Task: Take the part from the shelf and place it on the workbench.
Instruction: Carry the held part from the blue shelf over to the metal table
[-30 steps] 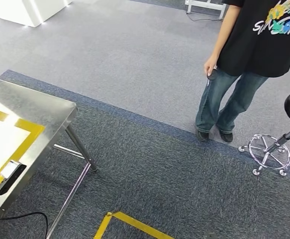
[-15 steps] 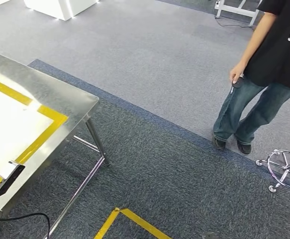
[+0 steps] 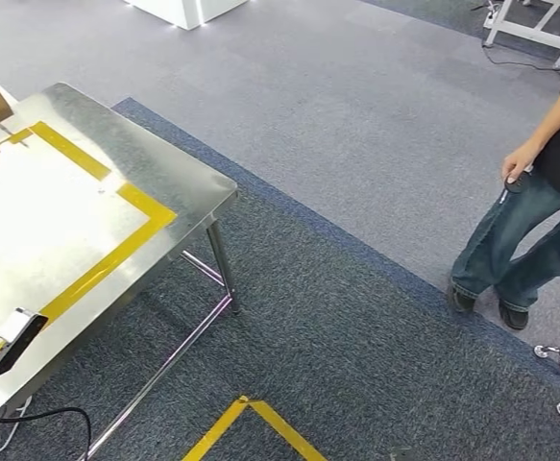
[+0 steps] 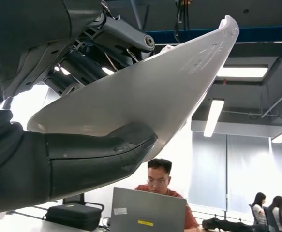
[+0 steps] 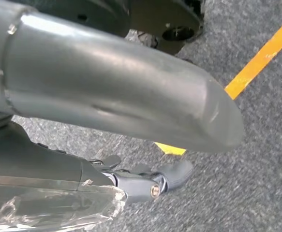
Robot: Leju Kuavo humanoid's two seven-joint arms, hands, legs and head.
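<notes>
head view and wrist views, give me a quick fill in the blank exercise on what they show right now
1. The tape outlining a rectangle on the steel workbench is ____.
2. The left robot hand holds a long curved ____ part.
3. The person by the carpet edge wears blue ____.
4. Below the right robot hand the floor is covered in grey ____.

Missing words: yellow; white; jeans; carpet

Long curved white part (image 4: 161,92), held in left hand (image 4: 77,159), steel workbench (image 3: 154,168) nearby
</notes>
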